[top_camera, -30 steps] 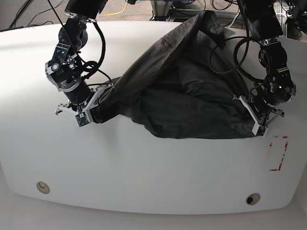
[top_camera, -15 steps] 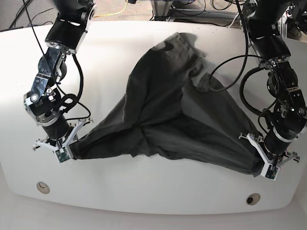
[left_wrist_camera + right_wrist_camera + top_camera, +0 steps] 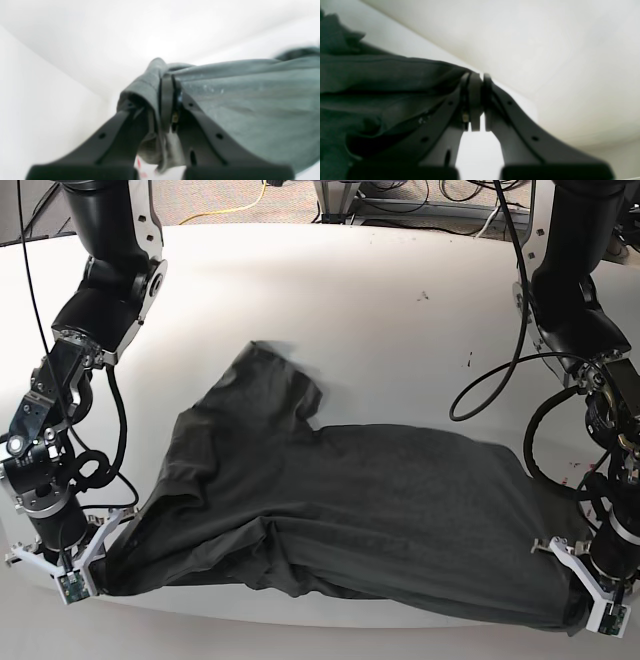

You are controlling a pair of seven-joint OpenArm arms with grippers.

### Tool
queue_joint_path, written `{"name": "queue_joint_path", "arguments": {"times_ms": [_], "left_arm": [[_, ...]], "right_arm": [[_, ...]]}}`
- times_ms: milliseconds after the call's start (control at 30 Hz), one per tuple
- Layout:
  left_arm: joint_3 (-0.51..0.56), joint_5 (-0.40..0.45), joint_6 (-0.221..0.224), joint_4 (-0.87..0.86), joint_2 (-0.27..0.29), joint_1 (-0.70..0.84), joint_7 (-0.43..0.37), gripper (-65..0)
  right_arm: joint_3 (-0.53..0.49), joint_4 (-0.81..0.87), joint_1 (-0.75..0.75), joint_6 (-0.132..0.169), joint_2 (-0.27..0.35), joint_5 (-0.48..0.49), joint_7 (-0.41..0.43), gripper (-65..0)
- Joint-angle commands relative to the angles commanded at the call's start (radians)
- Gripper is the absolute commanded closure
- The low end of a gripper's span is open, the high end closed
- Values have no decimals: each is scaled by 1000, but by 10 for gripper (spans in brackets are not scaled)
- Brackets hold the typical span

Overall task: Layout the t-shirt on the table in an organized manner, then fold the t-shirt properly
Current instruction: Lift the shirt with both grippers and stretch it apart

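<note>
The t-shirt (image 3: 340,500) lies stretched across the near half of the table (image 3: 380,310), its lower hem running along the table's front edge between the two arms. The right gripper (image 3: 85,565) pinches one hem corner at the near left edge in the base view, its jaws closed tight on the fabric; the left gripper (image 3: 590,595) clamps the opposite corner at the near right edge. One sleeve (image 3: 270,375) reaches toward the table's middle, slightly rumpled. Behind the shirt the white surface stretches bare to the far edge, where cables (image 3: 400,200) trail.
</note>
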Motion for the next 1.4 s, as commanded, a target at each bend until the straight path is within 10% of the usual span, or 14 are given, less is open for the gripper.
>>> {"name": "queue_joint_path", "arguments": {"times_ms": [800, 1400], "left_arm": [[-2, 2, 2, -9, 0, -222, 15, 0], [-41, -32, -3, 72, 5, 364, 20, 0]], "right_arm": [[-161, 34, 295, 0, 146, 6, -167, 0], [215, 196, -336, 0, -17, 6, -190, 0]]}}
